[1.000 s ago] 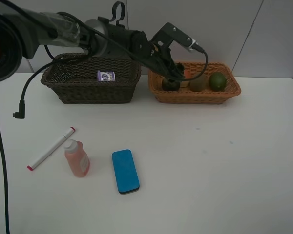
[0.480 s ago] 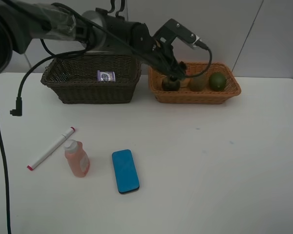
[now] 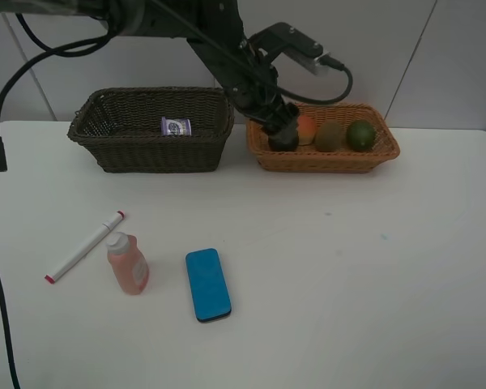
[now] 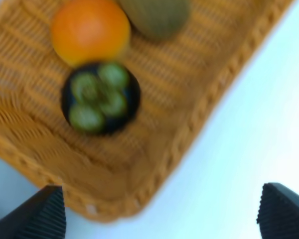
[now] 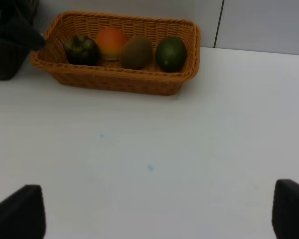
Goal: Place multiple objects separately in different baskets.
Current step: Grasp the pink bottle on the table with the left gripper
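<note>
1. Fruit lies in a row in the orange basket: the mangosteen at the end nearest the dark basket, then the orange fruit, the kiwi and the green fruit; we see neighbours touching or close to it.
2. The left gripper hangs over the mangosteen end of that basket; its fingertips sit far apart at the edges of the wrist view; we see the jaws spread wide and gripping nothing; that view is blurred.
3. From the high camera, the left arm reaches over the dark basket's far corner, and its gripper covers part of the mangosteen; whether it touches the fruit we cannot tell.
4. The right gripper stands over bare table, well apart from the orange basket; its jaws are spread wide too, with nothing held.
5. The tub lies inside the dark basket, near its back wall.
6. On the table's front left we find the marker lying slantwise; the bottle stands upright just beside it; the block lies flat, near the bottle but apart from it, on the side toward the middle.
</note>
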`<state>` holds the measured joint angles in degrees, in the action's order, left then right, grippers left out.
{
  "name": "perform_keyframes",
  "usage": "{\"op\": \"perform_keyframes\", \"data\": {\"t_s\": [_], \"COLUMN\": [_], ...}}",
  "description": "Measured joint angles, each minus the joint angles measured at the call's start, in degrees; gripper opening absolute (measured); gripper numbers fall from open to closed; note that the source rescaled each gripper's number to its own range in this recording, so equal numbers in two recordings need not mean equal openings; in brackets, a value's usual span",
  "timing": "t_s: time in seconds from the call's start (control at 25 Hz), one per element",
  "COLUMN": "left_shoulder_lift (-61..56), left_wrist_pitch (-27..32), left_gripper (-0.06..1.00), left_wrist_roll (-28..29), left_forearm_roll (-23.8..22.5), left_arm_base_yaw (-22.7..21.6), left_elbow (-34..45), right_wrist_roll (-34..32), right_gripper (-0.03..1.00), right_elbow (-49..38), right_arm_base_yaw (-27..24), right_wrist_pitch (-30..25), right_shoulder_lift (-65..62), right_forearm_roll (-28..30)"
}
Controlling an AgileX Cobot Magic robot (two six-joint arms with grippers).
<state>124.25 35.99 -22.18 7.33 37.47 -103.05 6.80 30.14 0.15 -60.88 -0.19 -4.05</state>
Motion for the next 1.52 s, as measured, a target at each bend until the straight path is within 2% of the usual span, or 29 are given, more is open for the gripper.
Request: {"op": "perform_keyframes", "data": {"t_s": [0.44,0.72,0.96,1.16,1.52], "left_shoulder_lift": [-5.19,-6.72,-8.25,-13.78,-25.21], "left_wrist_pitch": [16.62,24.36,31.51,31.83,26.55], "left_gripper": [0.98,0.98,0.98,0.98,0.98], "left_wrist_roll": [0.44,8.67,16.47,21.58,32.9], "left_forearm_roll": [-0.31,-1.19,-3.97,-6.48,-11.08], "left_arm_base_yaw": [0.26,0.63,0.63,0.63,0.63], "left_elbow": [0.0,0.0,0.27,7.03,25.15], "right_wrist_roll": [0.0,0.0,0.0,0.0,0.0], "right_gripper": [0.99,0.99,0.99,0.99,0.99], "right_elbow": [0.0,0.0,0.0,0.0,0.0], "right_arm_base_yaw": [0.0,0.0,0.0,0.0,0.0], "right_wrist_pitch": [0.0,0.0,0.0,0.0,0.0], "right_shoulder_lift": [0.0,0.0,0.0,0.0,0.0], "right_forearm_roll": [0.0,0.0,0.0,0.0,0.0]}}
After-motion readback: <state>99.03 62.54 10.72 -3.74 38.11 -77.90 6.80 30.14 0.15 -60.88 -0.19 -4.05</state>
